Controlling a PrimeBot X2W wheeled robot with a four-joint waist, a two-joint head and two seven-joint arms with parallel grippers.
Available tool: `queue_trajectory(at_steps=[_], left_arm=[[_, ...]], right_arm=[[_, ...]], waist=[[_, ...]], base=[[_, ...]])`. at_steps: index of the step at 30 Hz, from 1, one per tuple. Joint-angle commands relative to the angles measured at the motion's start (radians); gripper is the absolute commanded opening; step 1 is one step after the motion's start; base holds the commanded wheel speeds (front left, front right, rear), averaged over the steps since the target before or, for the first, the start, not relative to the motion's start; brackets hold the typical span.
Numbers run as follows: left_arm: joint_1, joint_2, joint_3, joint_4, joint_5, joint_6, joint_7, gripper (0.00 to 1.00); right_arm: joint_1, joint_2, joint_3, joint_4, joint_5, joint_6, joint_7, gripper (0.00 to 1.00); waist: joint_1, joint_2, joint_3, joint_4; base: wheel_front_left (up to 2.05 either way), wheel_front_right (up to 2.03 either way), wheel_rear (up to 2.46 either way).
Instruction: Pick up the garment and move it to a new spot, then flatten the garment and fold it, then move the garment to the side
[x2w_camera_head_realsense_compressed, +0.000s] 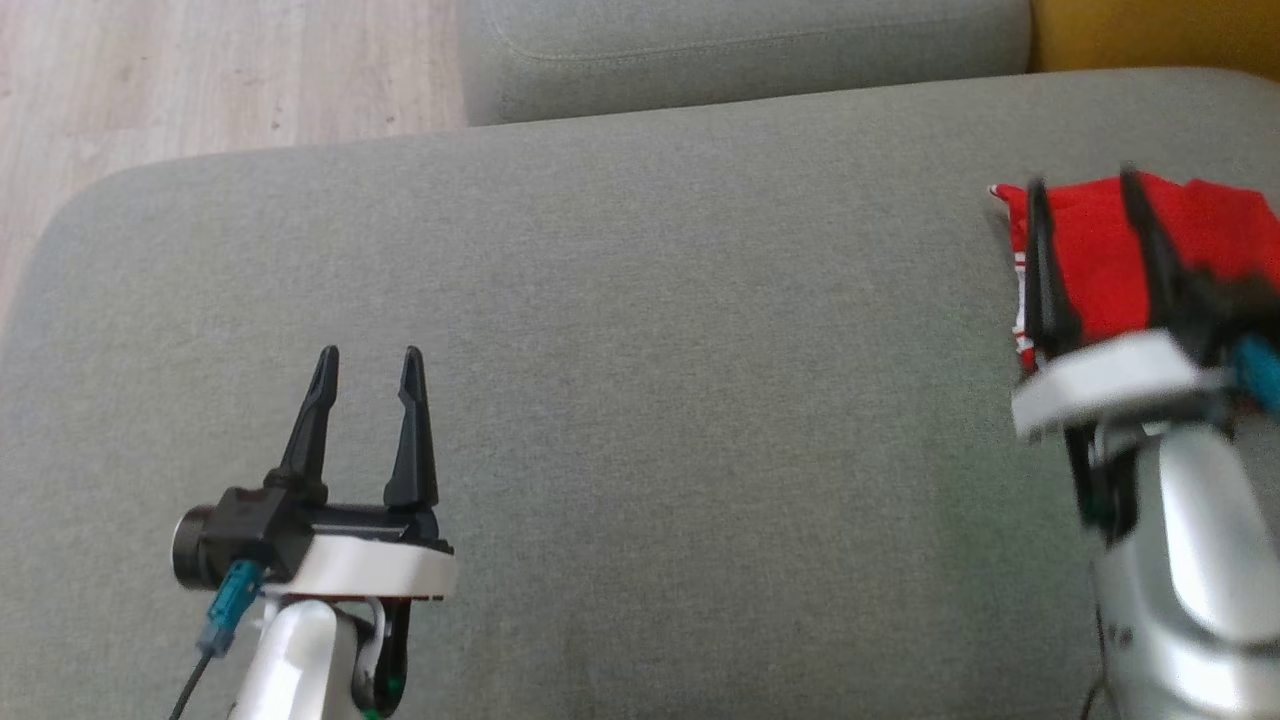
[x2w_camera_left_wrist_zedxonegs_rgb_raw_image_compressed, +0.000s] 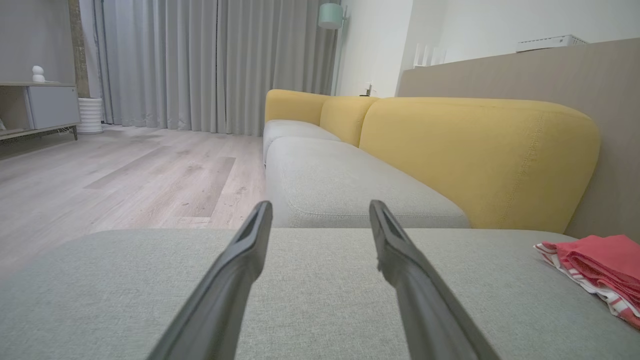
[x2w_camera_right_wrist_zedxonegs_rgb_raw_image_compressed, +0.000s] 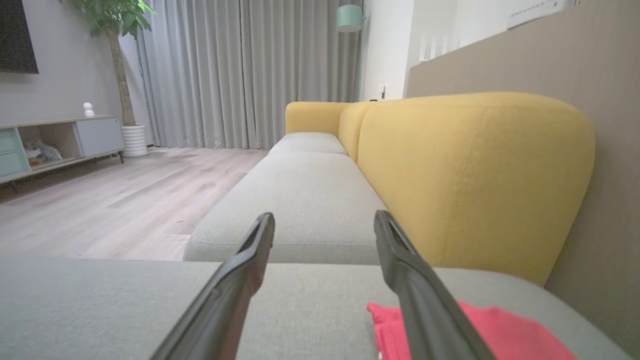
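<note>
Seen from the head, the left hand (x2w_camera_head_realsense_compressed: 370, 355) hangs spread over the bare grey sofa cushion (x2w_camera_head_realsense_compressed: 700, 350). The right hand (x2w_camera_head_realsense_compressed: 1083, 182), blurred and also spread, hovers above the folded red garment (x2w_camera_head_realsense_compressed: 1095, 260) at the cushion's right side. The left wrist view places the garment far right; in the right wrist view it lies under the parted fingers.

Left tool (x2w_camera_left_wrist_zedxonegs_rgb_raw_image_compressed: 320, 216) spread above grey cushion (x2w_camera_left_wrist_zedxonegs_rgb_raw_image_compressed: 320, 295); folded red garment (x2w_camera_left_wrist_zedxonegs_rgb_raw_image_compressed: 600, 270) right.

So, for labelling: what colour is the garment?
Red garment, white-striped edge; left wrist view shows it best.
</note>
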Motion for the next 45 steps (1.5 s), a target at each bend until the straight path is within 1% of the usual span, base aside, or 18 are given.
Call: queue_trajectory(at_steps=[1, 4, 6, 8, 10, 13, 19, 25, 35, 45], left_arm=[[-0.016, 0.006, 0.034, -0.04, -0.006, 0.007, -0.005, 1.0], [-0.001, 0.006, 0.031, -0.044, -0.007, 0.002, -0.005, 1.0], [0.01, 0.006, 0.031, -0.041, -0.01, 0.0, -0.005, 1.0], [0.02, 0.006, 0.032, -0.047, -0.011, -0.001, -0.005, 1.0], [0.029, 0.006, 0.034, -0.05, -0.009, 0.002, -0.005, 1.0], [0.036, 0.006, 0.033, -0.049, -0.019, 0.005, -0.005, 1.0], [0.037, 0.006, 0.032, -0.056, -0.039, 0.005, -0.005, 1.0], [0.048, 0.006, 0.027, -0.043, -0.069, -0.012, -0.005, 1.0], [0.049, 0.006, 0.042, -0.026, -0.117, -0.005, -0.005, 1.0], [0.046, 0.006, 0.042, 0.009, -0.164, -0.013, -0.005, 1.0]], right_arm=[[0.022, 0.009, 0.02, -0.027, 0.044, -0.001, -0.036, 1.0], [0.085, 0.018, 0.011, 0.016, 0.092, -0.001, -0.097, 1.0], [0.119, 0.019, 0.034, 0.049, 0.144, -0.001, -0.13, 1.0], [0.146, 0.019, 0.064, 0.074, 0.17, -0.001, -0.15, 1.0], [0.16, 0.019, 0.093, 0.09, 0.161, -0.001, -0.159, 1.0], [0.164, 0.019, 0.107, 0.099, 0.164, -0.001, -0.164, 1.0], [0.159, 0.019, 0.101, 0.077, 0.154, -0.001, -0.166, 1.0], [0.172, 0.019, 0.102, 0.063, 0.164, -0.001, -0.166, 1.0], [0.183, 0.019, 0.113, 0.053, 0.172, -0.001, -0.166, 1.0], [0.185, 0.019, 0.11, 0.059, 0.171, -0.001, -0.166, 1.0]], waist=[[0.0003, -0.0001, -0.008, 0.008], [0.0003, -0.0001, -0.014, 0.019], [0.0003, -0.0001, -0.019, 0.027], [0.0003, -0.0001, -0.02, 0.031], [0.0003, -0.0001, -0.017, 0.034], [0.0003, -0.0001, -0.014, 0.039], [0.0003, -0.0001, -0.012, 0.046], [0.0003, -0.0001, -0.018, 0.045], [0.0003, -0.0001, -0.024, 0.035], [0.0003, -0.0001, -0.033, 0.033]], base=[[0.0, 0.0, 0.0], [0.0, 0.0, 0.0], [0.0, 0.0, 0.0], [0.0, 0.0, 0.0], [0.0, 0.0, 0.0], [0.0, 0.0, 0.0], [0.0, 0.0, 0.0], [0.0, 0.0, 0.0], [0.0, 0.0, 0.0], [0.0, 0.0, 0.0]])
